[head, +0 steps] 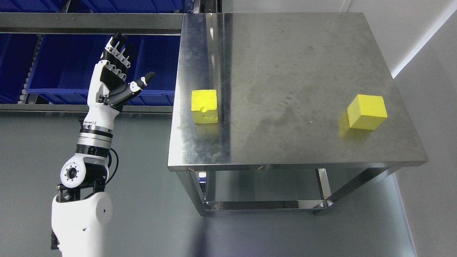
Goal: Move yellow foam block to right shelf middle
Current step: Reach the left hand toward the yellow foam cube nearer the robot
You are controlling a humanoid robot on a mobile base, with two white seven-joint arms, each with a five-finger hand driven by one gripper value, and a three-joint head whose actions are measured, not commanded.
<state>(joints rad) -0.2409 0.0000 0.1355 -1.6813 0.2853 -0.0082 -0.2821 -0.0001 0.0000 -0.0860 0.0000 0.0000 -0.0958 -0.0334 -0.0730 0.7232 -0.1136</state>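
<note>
Two yellow foam blocks sit on a steel table (pixel 285 53). One block (pixel 204 106) stands near the table's left edge. The other block (pixel 367 111) stands near the right edge. My left hand (pixel 123 66) is raised left of the table, off its edge and apart from the left block. Its fingers are spread and it holds nothing. My right arm is out of view.
Blue bins (pixel 71 67) sit on a metal rack at the upper left behind my hand. A white wall runs along the right. Grey floor lies below and left of the table. The table has a lower steel frame (pixel 257 205).
</note>
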